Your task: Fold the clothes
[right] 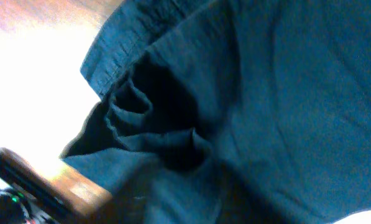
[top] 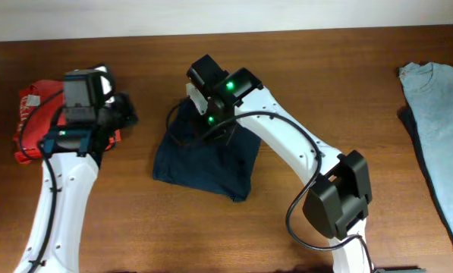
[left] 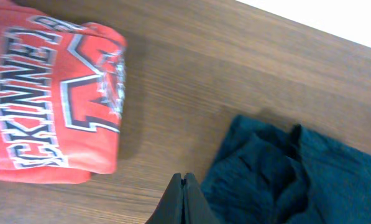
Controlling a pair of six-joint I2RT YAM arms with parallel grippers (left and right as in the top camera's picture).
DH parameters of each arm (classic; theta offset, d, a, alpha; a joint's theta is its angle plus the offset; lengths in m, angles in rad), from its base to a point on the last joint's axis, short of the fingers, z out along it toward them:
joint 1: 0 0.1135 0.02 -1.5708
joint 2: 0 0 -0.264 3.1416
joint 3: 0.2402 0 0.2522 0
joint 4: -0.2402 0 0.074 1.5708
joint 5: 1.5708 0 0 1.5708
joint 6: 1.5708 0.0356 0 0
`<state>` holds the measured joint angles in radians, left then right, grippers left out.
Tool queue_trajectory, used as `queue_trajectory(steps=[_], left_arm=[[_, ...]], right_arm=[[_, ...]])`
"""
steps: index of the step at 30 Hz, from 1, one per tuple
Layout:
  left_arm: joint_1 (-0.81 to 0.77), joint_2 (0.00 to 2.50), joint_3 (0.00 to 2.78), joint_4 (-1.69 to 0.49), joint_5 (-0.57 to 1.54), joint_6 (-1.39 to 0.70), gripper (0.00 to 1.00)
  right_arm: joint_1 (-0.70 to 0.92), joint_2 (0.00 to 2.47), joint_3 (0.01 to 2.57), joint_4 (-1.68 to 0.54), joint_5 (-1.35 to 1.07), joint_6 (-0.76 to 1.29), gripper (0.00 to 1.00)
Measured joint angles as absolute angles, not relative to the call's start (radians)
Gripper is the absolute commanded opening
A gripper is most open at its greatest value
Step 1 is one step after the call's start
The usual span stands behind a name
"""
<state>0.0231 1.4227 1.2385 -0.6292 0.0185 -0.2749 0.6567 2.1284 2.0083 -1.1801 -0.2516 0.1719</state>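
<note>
The clothes, a dark navy garment (top: 203, 163), lie bunched in a rough square on the wooden table's middle. My right gripper (top: 211, 125) is raised over its middle. In the right wrist view navy fabric (right: 266, 93) fills the frame, puckered into folds that run to the jaws (right: 191, 205). The fingers are mostly buried in cloth and seem closed on it. My left gripper (top: 127, 114) hovers between the red shirt and the garment. Its fingers (left: 186, 182) are shut and empty, just left of the garment's edge (left: 284, 180).
A folded red shirt with white lettering (top: 36, 114) lies at the far left, also in the left wrist view (left: 48, 106). A pale grey-blue T-shirt (top: 438, 98) lies at the right edge. Bare wood (top: 325, 76) lies between the garments.
</note>
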Motion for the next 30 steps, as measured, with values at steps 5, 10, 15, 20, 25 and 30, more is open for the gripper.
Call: queue_trajectory(steps=[5,10,15,20,25,30], left_arm=[[0.142,1.351,1.238,-0.632,0.010,-0.272,0.01],[0.258,1.219,1.238,-0.652,0.002,-0.272,0.01],[0.282,1.178,1.238,-0.671,0.002,-0.272,0.01],[0.282,1.178,1.238,-0.692,0.002,-0.272,0.01],[0.282,1.178,1.238,-0.693,0.002,-0.272,0.01],[0.282,1.178,1.238,-0.694,0.002,-0.272,0.01]], right_arm=[[0.690,2.129,2.006,-1.111,-0.252,0.176,0.04],[0.745,2.136,2.006,-1.080,-0.252,0.176,0.04],[0.820,2.223,2.006,-1.057,-0.252,0.176,0.04],[0.876,2.335,2.000,-1.043,-0.253,0.176,0.04],[0.865,2.337,2.038,-1.084,-0.276,0.151,0.36],[0.801,2.332,2.293,-1.269,-0.286,0.121,0.80]])
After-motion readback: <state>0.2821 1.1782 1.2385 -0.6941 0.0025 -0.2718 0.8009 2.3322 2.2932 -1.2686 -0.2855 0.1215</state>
